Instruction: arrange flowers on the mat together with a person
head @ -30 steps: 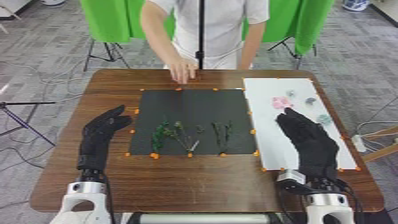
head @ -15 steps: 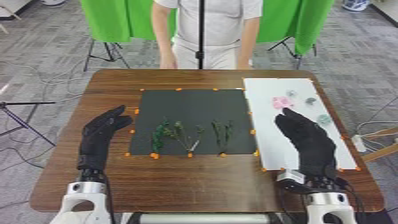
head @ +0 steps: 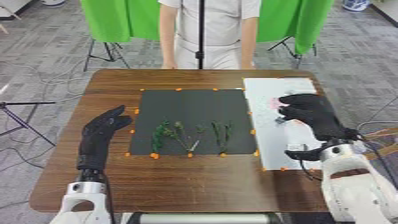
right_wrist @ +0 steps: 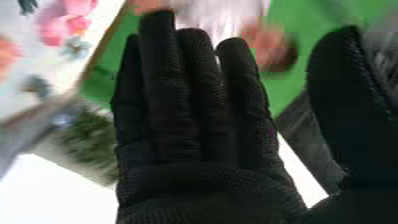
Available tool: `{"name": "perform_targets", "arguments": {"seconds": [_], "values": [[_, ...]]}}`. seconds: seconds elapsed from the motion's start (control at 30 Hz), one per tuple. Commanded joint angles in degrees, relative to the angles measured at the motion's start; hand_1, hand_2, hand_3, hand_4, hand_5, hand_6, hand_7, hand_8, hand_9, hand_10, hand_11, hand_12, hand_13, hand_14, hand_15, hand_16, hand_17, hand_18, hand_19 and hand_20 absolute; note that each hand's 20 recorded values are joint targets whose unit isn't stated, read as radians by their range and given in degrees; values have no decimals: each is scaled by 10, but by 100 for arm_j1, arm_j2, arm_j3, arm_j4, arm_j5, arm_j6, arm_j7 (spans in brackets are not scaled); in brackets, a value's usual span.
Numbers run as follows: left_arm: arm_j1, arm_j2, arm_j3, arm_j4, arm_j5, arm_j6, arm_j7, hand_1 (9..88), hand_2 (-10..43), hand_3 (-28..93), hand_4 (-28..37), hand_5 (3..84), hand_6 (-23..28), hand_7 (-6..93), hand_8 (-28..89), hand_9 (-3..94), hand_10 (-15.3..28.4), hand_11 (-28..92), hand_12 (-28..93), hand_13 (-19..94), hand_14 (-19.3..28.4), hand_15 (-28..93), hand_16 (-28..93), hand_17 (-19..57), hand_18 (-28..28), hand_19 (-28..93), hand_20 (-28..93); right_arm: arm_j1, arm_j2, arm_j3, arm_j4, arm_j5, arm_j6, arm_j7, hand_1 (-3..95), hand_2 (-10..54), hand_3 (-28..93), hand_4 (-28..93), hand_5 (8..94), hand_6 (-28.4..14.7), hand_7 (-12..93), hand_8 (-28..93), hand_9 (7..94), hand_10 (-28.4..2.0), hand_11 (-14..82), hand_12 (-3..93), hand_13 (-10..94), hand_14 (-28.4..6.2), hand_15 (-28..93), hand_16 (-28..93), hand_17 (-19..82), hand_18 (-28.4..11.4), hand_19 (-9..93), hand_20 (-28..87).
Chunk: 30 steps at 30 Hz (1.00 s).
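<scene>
Closest to me, a pale bar (head: 204, 218) runs along the near edge of the brown table (head: 191, 182), nearer than the dark mat (head: 191, 105). My left hand (head: 99, 137) is left of the mat, apart from it; fingers straight, close together, pinching nothing. My right hand (head: 313, 112) is right of the mat, over the white sheet (head: 258, 90); can't tell if it touches the sheet. Right wrist view: that hand (right_wrist: 204, 190) has straight fingers, mostly pressed together with slight splits at the tips, thumb well apart, nothing pinched.

Stems lie on the mat's nearer half: leafy green sprig (head: 159, 136) toward its left, branching sprig (head: 179, 131) next, pale stem (head: 195, 145) at that one's near end, slim green stems (head: 222, 134) toward its right. Orange markers (head: 155, 156) sit around the mat's edges.

On the sheet, right of the mat, there's a grey-blue flower (head: 281, 120) by my right hand, and farther along a pink flower (head: 275, 103), partly covered by that hand. Wrist view has pink blooms (right_wrist: 64, 24) too, with a small pale blue one (right_wrist: 76, 47) near.

Past the mat and table: green cloth (head: 108, 22), thin dark pole (head: 201, 30).
</scene>
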Motion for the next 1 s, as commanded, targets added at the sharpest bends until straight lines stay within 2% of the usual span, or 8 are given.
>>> {"name": "perform_targets", "arguments": {"seconds": [0.03, 0.33, 0.63, 1.0], "values": [[78, -39, -10, -19, 17, -37, -38, 285, -28, 666, -170, 514, 42, 151, -52, 515, 147, 232, 165, 421, 191, 241, 20, 111, 128, 95, 224, 1025, 1032, -618, 406, -3105, -1032, 696, 378, -95, 710, -216, 617, 18, 145, -89, 703, -128, 177, 201, 722, -91, 269, 284, 364, -146, 442, 466], [75, 14, 11, -19, -17, -6, -17, 285, -26, 664, -170, 515, 41, 151, -52, 517, 146, 231, 165, 423, 191, 241, 20, 111, 129, 97, 225, 1688, 1279, -1182, 1036, -3316, -1745, 914, 389, -95, 711, -239, 618, 34, 142, -91, 725, -116, 189, 209, 764, -77, 322, 307, 383, -157, 519, 463], [47, -10, 9, -8, 2, -42, -34, 286, -25, 661, -169, 514, 41, 150, -52, 518, 146, 229, 166, 424, 191, 240, 21, 111, 129, 97, 224, 2101, 1198, -1615, 1619, -2980, -1843, 920, 391, -95, 693, -241, 620, 44, 137, -93, 759, -107, 164, 191, 903, -30, 273, 291, 515, -132, 617, 417], [40, -5, 18, -4, -45, -47, -21, 286, -25, 661, -168, 513, 41, 149, -52, 517, 146, 228, 166, 424, 190, 240, 21, 111, 129, 97, 224, 2289, 1072, -1951, 1960, -3095, -1975, 866, 389, -95, 698, -247, 619, 50, 141, -97, 785, -105, 152, 180, 931, -17, 269, 309, 543, -122, 643, 385]]}}
